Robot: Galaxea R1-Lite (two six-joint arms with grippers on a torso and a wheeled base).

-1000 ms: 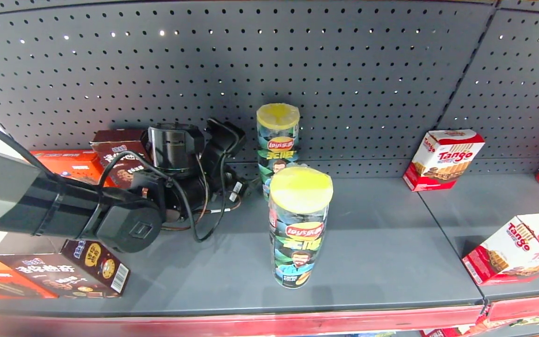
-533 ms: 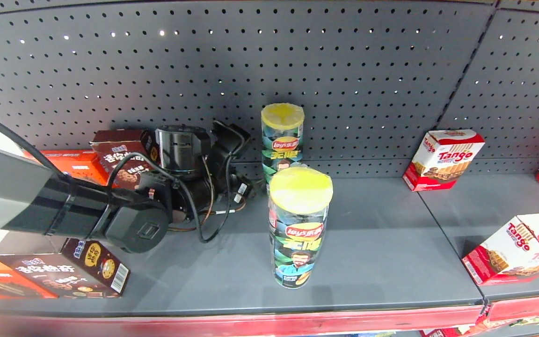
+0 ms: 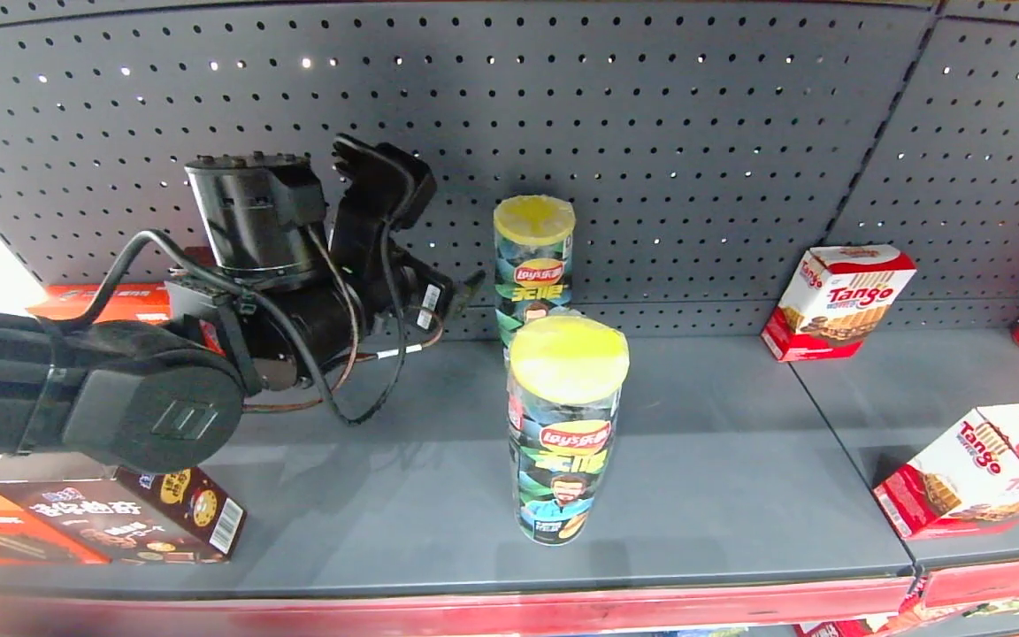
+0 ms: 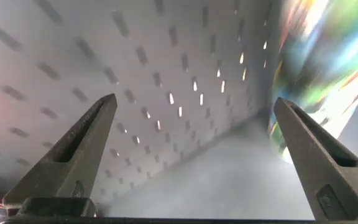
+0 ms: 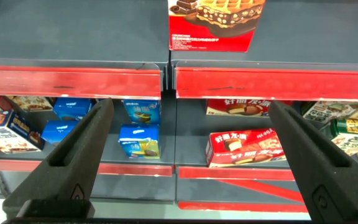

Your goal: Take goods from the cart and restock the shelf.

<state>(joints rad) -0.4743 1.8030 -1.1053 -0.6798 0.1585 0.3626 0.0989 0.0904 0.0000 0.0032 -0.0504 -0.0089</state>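
Against the perforated back panel (image 3: 651, 133), a yellow-lidded cylindrical chip can (image 3: 533, 265) beside left jaws, apart; right jaws apart too.

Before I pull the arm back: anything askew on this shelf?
The red-and-white wafer box at the back right sits tilted near the grey pegboard. The yellow-lidded chip cans, front and rear, stand upright.

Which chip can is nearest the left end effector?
The rear can, standing by the pegboard; the left end effector is open just beside it. The front can stands nearer the shelf edge, farther off.
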